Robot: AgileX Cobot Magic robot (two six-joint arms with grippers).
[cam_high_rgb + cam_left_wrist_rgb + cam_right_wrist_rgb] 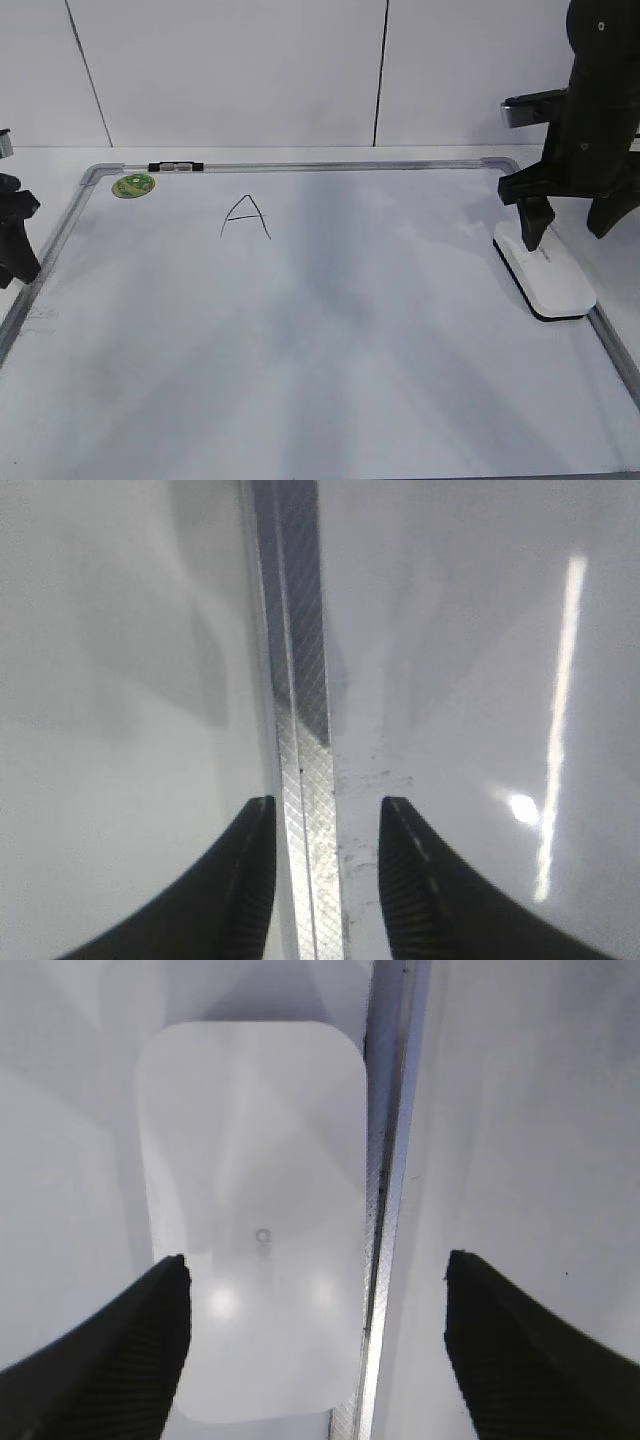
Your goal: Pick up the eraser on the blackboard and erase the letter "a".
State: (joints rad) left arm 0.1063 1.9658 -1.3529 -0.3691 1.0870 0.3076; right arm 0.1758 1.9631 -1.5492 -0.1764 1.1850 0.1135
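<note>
White tabletop (pixel 60 160), silver-framed blackboard (pixel 330 340) lying flat on it

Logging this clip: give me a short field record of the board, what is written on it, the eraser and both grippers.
board: blackboard, a white dry-erase surface in a silver frame, lying flat
writing: only a capital A visible; no lowercase a in view
eraser: eraser at the board's right edge, beside the frame
right gripper: right gripper open, jaws straddling the eraser and the frame, not closed on it
left gripper: left gripper open over the left frame rail, holding nothing
sticker: green sticker, top left corner
</note>
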